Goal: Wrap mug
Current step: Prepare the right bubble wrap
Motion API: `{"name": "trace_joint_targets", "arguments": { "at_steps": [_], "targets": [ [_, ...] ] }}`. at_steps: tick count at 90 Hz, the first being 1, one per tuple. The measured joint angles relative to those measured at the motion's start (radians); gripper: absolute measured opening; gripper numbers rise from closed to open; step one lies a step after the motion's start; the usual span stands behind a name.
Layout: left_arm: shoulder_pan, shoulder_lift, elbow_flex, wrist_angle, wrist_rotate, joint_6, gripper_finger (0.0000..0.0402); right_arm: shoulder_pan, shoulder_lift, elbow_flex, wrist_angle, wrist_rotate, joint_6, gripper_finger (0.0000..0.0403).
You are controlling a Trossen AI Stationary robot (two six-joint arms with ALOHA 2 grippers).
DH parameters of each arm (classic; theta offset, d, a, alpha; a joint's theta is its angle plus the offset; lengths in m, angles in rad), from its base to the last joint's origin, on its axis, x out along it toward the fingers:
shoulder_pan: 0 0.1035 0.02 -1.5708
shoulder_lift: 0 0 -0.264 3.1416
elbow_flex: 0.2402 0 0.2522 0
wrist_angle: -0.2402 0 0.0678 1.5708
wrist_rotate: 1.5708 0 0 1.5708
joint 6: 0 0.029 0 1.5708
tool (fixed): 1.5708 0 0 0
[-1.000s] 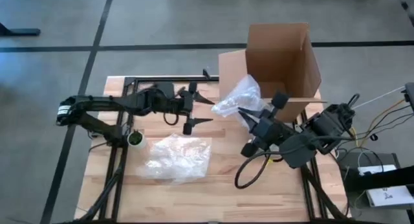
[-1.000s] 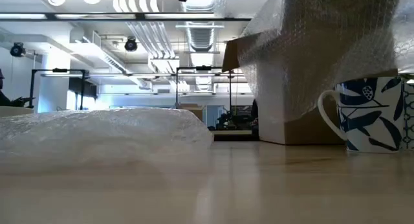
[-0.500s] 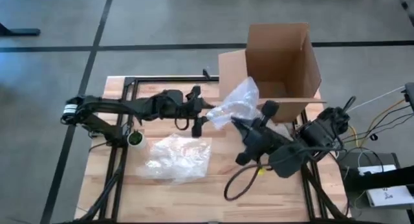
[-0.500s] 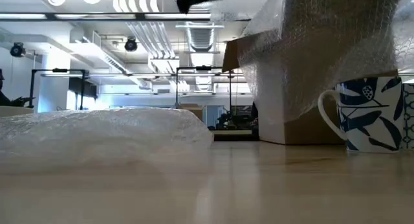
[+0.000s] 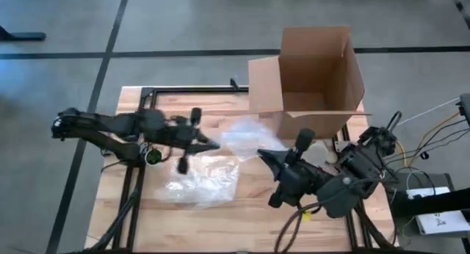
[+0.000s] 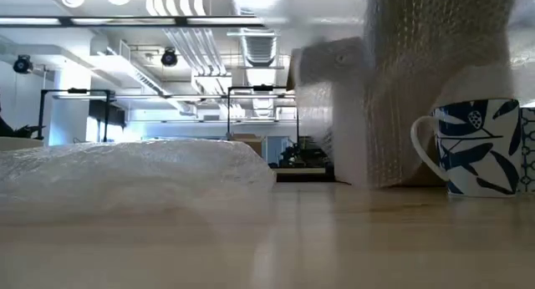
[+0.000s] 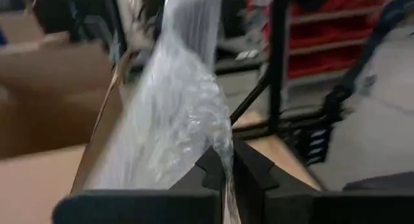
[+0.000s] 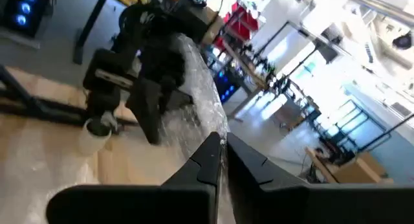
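High view: I see the left gripper and right gripper stretching a clear bubble-wrap sheet between them above the wooden table.
Low view: white mug with blue leaves stands on the table, in front of the sheet.
Wrist views: both grippers clamp the sheet.

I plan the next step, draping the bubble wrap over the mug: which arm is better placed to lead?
Probably the right. Both hands pinch the bubble wrap sheet, but the right hand holds the end nearer the mug; the left hand is farther off.
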Motion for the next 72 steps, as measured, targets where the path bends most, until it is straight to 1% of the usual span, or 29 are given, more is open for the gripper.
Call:
{"name": "trace_joint_targets", "arguments": {
  "at_steps": [4, 12, 24, 30, 37, 42, 49, 63, 67, 72],
  "targets": [
    [-0.029, -0.034, 0.007, -0.001, 0.001, -0.001, 0.0001, 0.003, 0.000, 0.000, 0.069, -0.021, -0.060, 0.0000],
    [-0.101, -0.081, 0.036, 0.002, 0.002, -0.004, 0.0000, 0.003, 0.000, 0.000, 0.217, -0.102, -0.143, 0.0000],
    [-0.223, -0.113, 0.111, 0.002, 0.003, -0.004, 0.0000, -0.002, 0.000, 0.000, 0.395, -0.227, -0.184, 0.0000],
    [-0.278, -0.113, 0.161, 0.001, 0.003, -0.004, 0.0000, -0.016, 0.000, 0.000, 0.431, -0.266, -0.175, 0.0000],
    [-0.322, -0.107, 0.213, -0.007, 0.000, -0.011, 0.0000, -0.048, 0.000, 0.000, 0.423, -0.269, -0.124, 0.0000],
    [-0.332, -0.105, 0.253, -0.047, -0.027, -0.028, 0.0000, -0.080, 0.000, 0.000, 0.390, -0.267, -0.061, 0.0000],
    [-0.330, -0.106, 0.291, -0.126, -0.126, -0.061, 0.0000, -0.133, -0.001, 0.000, 0.322, -0.266, 0.048, 0.0000],
    [-0.327, -0.107, 0.296, -0.319, -0.477, -0.124, 0.0000, -0.260, -0.001, -0.002, 0.107, -0.266, 0.286, 0.0000],
    [-0.326, -0.104, 0.290, -0.399, -0.548, -0.161, 0.0000, -0.300, -0.001, -0.010, 0.030, -0.266, 0.356, 0.0000],
    [-0.318, -0.098, 0.287, -0.485, -0.599, -0.201, 0.0000, -0.349, -0.002, -0.027, -0.066, -0.266, 0.446, 0.0000]
  ]
}}
